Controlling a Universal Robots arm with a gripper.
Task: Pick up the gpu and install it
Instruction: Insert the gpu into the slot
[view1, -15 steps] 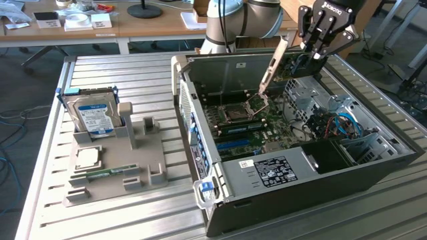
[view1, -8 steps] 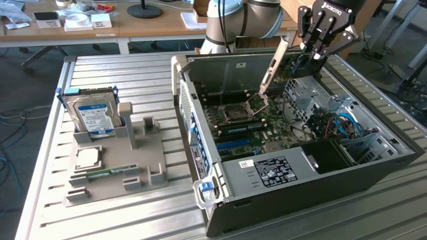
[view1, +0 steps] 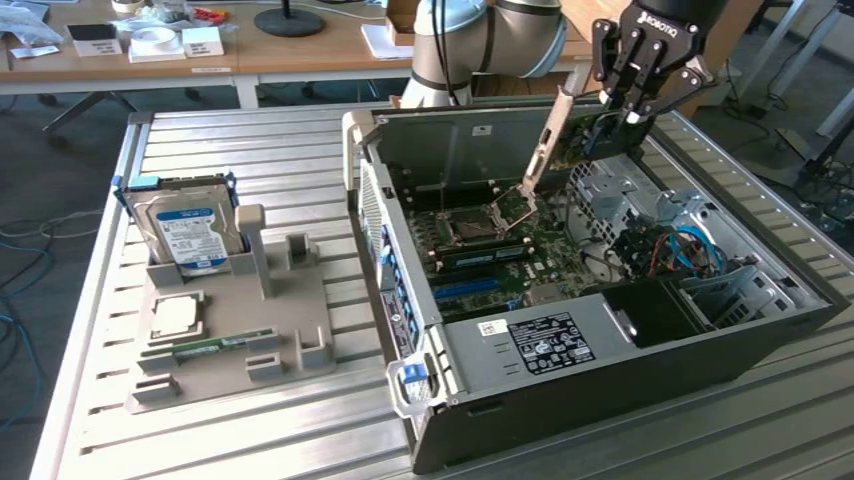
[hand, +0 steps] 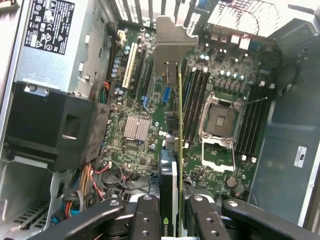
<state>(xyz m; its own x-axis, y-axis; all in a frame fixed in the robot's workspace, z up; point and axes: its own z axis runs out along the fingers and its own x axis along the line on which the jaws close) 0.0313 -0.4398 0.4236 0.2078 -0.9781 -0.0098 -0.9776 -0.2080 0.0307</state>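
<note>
On the slatted metal table (view1: 214, 150), two large things are set side by side: an open computer case (view1: 627, 370) toward the exterior view's right and a grey parts holder (view1: 254, 320) toward its left. Inside the case the motherboard (view1: 527, 255) is laid bare, its processor socket (hand: 220, 117) is uncovered, and its expansion slots (hand: 131, 65) are seen to be unoccupied. A hard drive (view1: 187, 230) with a blue-and-white label is stood upright in the holder, and a narrow memory stick (view1: 214, 347) is lodged in a groove nearer the holder's front.

The gpu (view1: 577, 140) is held on edge above the far part of the case, tilted and raised clear of the motherboard, with its silver end bracket (view1: 545, 145) slanted down toward the board. In the wrist view the card is seen edge-on, lined over the board between the slots and the socket. The gripper (view1: 630, 112) is clamped on the card, a finger (hand: 145, 215) pressed against each face at the end away from the bracket.

The pick-up is judged complete. The installation is judged not yet done, since no edge of the card is met with a slot; whether it is lined up with one cannot be told.
</note>
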